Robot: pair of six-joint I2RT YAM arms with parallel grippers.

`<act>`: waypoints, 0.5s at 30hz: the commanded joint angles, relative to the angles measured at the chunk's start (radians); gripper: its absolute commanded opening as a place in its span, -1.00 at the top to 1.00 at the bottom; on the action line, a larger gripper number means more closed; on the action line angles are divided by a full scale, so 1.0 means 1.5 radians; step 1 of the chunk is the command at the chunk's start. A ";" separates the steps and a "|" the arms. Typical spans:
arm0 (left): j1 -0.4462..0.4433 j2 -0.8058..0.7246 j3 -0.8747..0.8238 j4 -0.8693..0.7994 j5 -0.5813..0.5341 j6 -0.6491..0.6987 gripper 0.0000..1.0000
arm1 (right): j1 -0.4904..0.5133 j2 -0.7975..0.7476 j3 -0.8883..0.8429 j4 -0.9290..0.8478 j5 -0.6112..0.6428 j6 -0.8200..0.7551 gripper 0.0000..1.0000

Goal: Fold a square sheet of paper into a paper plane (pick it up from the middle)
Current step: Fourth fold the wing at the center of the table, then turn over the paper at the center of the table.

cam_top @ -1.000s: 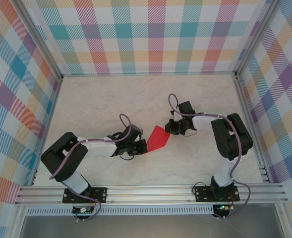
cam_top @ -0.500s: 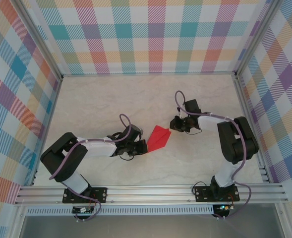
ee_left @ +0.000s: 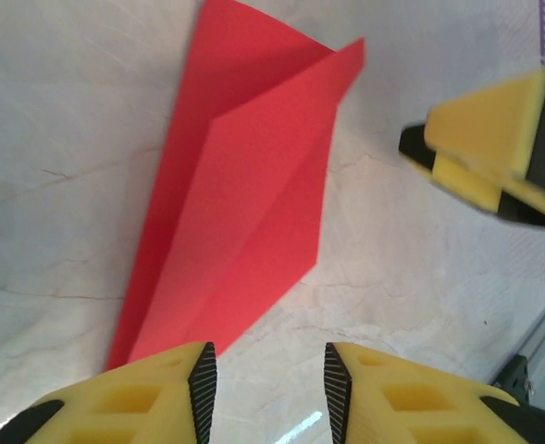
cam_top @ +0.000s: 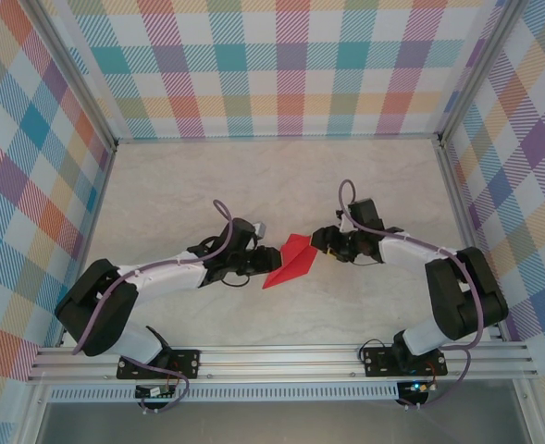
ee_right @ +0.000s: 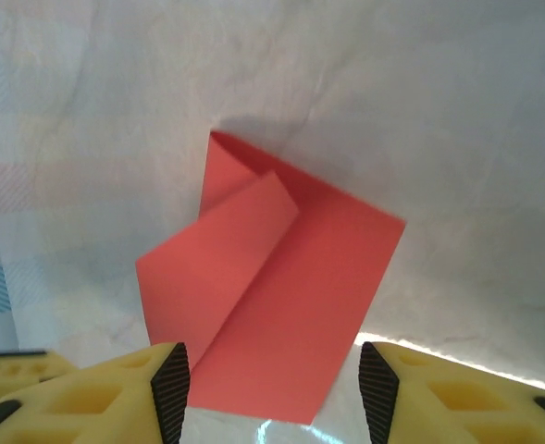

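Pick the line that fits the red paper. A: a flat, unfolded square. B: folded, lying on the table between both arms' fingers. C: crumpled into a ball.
B: the paper shows layered folds and lies on the table, with the left fingers and right fingers open on either side.

Plaid walls (cam_top: 281, 74) shut the table (cam_top: 253, 176) in at the back and both sides, with metal posts (cam_top: 70, 74) slanting down into the far corners. The rail (cam_top: 281, 356) closed the near edge. The far half of the table lay bare, wide enough for either arm to sweep.

In the middle the plane (cam_top: 289, 262) lay flat. It was hemmed in by the left gripper (cam_top: 270, 256) just at its left side and the right gripper (cam_top: 318, 242) at its far right end, both with jaws apart. Bare table ran from the plane toward the rail. The left arm (cam_top: 152, 277) and right arm (cam_top: 457, 287) blocked the near corners.
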 commanded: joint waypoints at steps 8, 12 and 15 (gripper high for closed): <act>0.042 0.054 0.005 0.000 -0.016 -0.014 0.08 | 0.066 0.072 0.018 0.075 0.001 0.116 -0.07; 0.053 0.059 -0.004 0.012 -0.016 -0.022 -0.02 | 0.078 0.087 0.012 0.122 -0.001 0.128 -0.04; 0.059 0.056 -0.012 0.017 -0.021 -0.024 -0.14 | 0.082 0.094 0.014 0.137 0.001 0.134 0.01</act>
